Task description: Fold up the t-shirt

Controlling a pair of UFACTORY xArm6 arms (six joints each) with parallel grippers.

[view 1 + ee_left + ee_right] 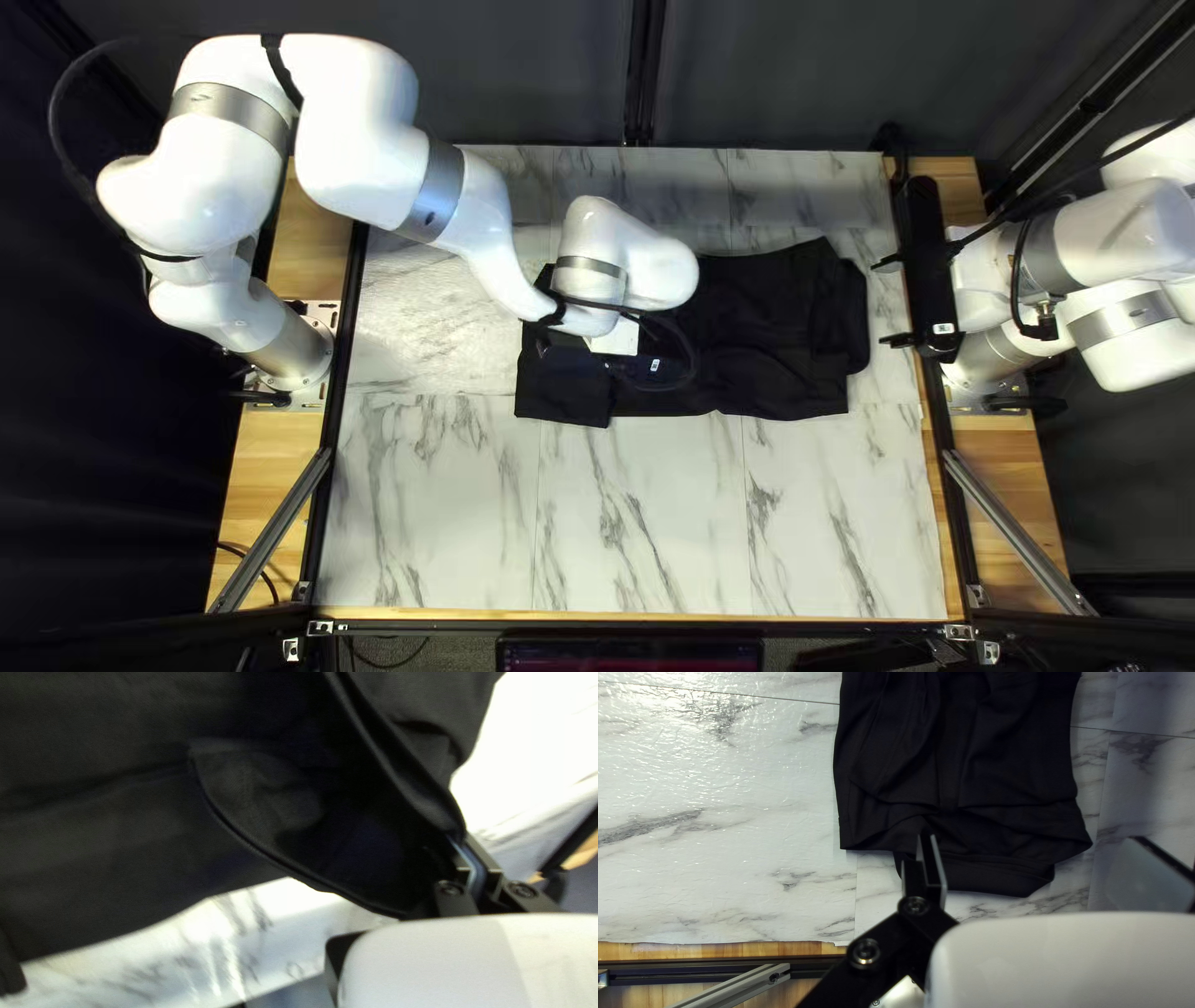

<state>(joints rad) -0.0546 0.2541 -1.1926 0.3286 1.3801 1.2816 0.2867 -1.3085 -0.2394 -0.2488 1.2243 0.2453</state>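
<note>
Stretching lengthwise left to right — t-shirt [766, 330]; left jaws pinching it — right jaws wide open.

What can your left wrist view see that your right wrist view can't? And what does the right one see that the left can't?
Only the left wrist view shows my left pincer, shut on a bit of the black t-shirt, with a big curved fold leading to it.

Only the right wrist view shows my right pincer, open wide, and a slanted grey metal bar.

Both show black t-shirt cloth, the marble-patterned tabletop and some light wood.
</note>
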